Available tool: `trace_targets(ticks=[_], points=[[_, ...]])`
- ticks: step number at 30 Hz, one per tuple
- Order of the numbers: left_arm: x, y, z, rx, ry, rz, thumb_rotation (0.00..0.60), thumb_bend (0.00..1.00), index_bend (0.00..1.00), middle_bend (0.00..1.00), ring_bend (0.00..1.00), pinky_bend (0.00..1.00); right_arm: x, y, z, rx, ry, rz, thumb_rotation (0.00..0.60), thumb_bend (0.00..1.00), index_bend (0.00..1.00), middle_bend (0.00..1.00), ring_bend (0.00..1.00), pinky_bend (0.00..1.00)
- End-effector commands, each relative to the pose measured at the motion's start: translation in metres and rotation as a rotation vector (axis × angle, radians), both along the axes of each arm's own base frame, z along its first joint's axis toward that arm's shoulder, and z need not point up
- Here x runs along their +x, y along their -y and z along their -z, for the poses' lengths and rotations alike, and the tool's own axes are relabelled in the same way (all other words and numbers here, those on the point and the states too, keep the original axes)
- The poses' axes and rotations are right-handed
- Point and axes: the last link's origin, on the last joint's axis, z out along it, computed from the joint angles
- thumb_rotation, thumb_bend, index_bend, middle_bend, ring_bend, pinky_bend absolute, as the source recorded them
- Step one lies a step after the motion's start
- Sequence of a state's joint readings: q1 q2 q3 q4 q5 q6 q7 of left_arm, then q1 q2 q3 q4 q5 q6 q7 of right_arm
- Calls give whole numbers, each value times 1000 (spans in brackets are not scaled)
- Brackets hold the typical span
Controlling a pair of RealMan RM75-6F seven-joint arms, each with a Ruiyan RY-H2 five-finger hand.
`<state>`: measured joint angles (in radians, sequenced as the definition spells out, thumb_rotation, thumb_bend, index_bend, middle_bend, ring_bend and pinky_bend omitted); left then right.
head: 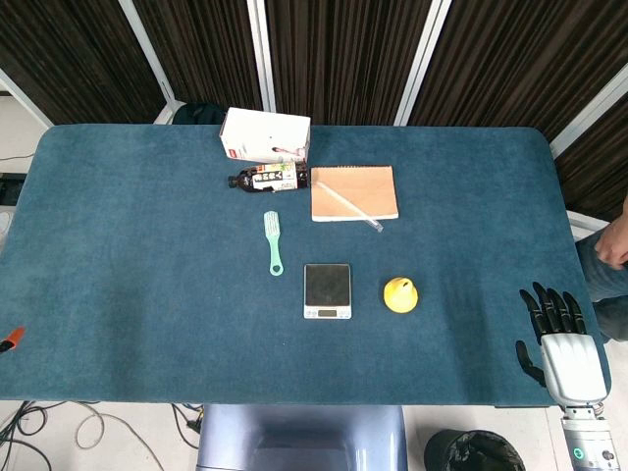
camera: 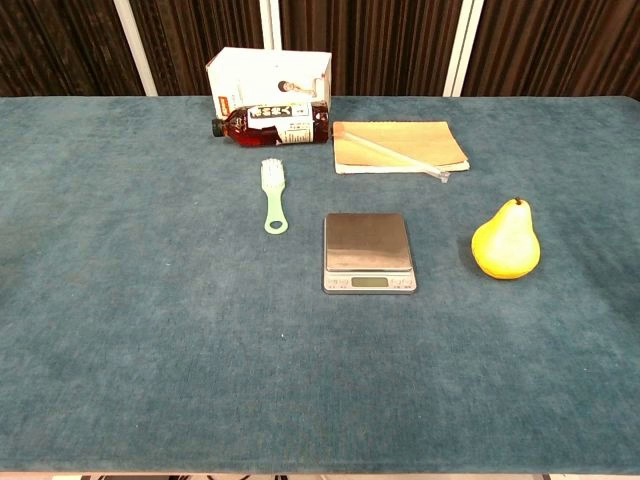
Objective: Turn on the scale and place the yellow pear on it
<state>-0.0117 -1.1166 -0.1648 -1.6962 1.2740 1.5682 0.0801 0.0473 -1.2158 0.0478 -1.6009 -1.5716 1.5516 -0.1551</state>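
A small silver scale [head: 327,290] [camera: 368,252] sits near the middle of the blue table, its platform bare. The yellow pear [head: 400,294] [camera: 506,242] stands upright on the cloth just right of the scale, not touching it. My right hand [head: 560,329] shows only in the head view, at the table's front right corner, fingers spread flat, holding nothing, well right of the pear. The left hand shows only its tip, at the head view's left edge.
Behind the scale lie a green brush [head: 273,240] [camera: 273,196], a dark bottle on its side [head: 269,179] [camera: 272,121], a white box [head: 265,135] [camera: 267,72] and a brown notebook [head: 353,192] [camera: 398,145] with a clear pen [head: 349,207] on it. The left hand's orange tip [head: 10,340] pokes in at the left edge.
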Motion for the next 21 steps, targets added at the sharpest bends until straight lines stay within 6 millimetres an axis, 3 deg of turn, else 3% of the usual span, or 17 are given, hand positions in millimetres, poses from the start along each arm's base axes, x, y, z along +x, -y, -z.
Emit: trace_targets(ticks=[1,21], points=[[0,0,0,1,0,1,600,0,34,0,0,0,0,0,0,0,-1,0,600,503,66,27,40,14],[-1,0,-2,11,6,-2,600,0,34,0,0,0,3,-2,-1,7,15,-15,600,504,66,27,48,44]])
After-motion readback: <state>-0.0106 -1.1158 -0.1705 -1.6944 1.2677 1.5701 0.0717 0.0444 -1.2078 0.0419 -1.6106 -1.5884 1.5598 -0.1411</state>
